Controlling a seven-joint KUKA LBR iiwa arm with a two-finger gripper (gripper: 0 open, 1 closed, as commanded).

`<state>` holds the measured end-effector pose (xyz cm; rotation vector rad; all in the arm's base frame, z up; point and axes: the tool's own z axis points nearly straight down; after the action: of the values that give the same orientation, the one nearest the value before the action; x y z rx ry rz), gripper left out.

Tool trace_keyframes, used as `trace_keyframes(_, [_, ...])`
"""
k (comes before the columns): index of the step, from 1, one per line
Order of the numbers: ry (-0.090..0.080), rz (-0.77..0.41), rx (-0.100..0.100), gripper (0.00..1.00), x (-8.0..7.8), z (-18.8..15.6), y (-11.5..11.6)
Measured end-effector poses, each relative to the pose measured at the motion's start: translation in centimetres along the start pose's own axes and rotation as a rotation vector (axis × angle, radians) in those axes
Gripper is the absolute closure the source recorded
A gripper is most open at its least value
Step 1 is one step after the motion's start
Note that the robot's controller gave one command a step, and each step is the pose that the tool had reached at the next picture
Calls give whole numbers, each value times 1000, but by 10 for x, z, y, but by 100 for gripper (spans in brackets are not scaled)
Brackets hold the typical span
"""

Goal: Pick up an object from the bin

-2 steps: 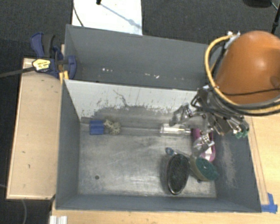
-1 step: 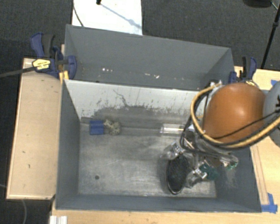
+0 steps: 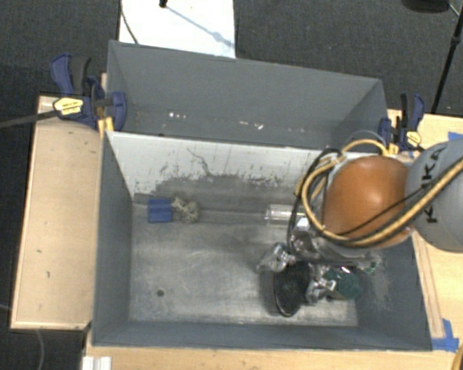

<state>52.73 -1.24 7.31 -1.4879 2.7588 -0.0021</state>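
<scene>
My gripper point(image 3: 304, 259) is low in the front right part of the bin, under the arm's wrist. Just below it a dark oval thing point(image 3: 288, 294) lies on the bin floor, touching or very near the gripper's metal parts. A teal-green thing point(image 3: 350, 287) sits right of the gripper, partly hidden by it. A clear, silvery tube-like thing point(image 3: 278, 215) lies behind the gripper toward the back wall.
A small blue block point(image 3: 160, 211) with a beige-grey lump point(image 3: 186, 209) beside it lies at the back left of the bin. The arm and its cabled wrist cover the bin's right side. The front wall is close below the dark oval thing.
</scene>
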Motion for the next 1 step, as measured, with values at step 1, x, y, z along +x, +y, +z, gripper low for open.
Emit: trace_keyframes(1, [-1, 4, 2, 100, -1, -2, 0])
